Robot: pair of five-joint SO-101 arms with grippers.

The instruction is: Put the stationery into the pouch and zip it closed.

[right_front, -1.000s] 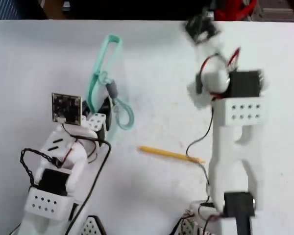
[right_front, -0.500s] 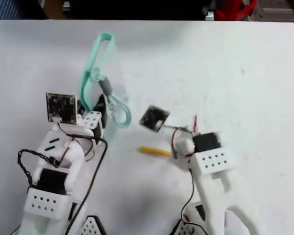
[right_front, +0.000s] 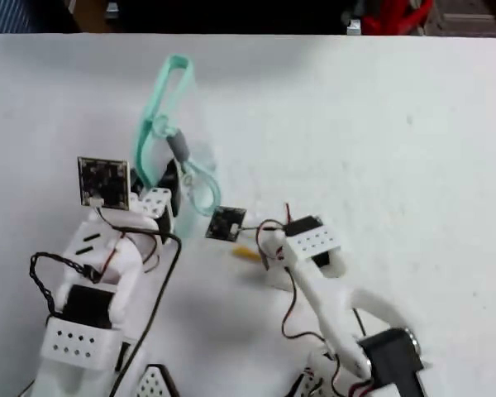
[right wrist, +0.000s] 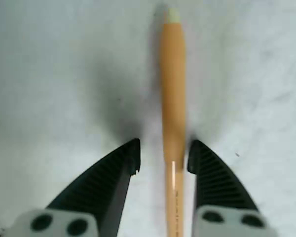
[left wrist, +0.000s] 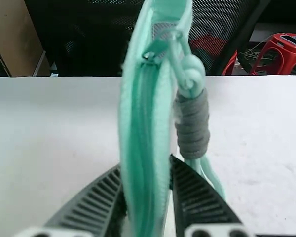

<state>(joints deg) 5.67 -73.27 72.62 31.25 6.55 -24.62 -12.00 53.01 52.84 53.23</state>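
Left gripper (left wrist: 145, 180): pinching mint zip pouch (left wrist: 143, 113) by its edge
Right gripper (right wrist: 164, 148): jaws spread, orange pencil (right wrist: 172, 89) lying between them on the table (right wrist: 59, 69)
Pencil print: too faint to read

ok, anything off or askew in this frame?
Nothing stands out. The left end effector is shut on the pouch, holding it on edge. The right end effector is open astride the pencil, which lies flat on the table, closer to one finger than the other. No damage visible.
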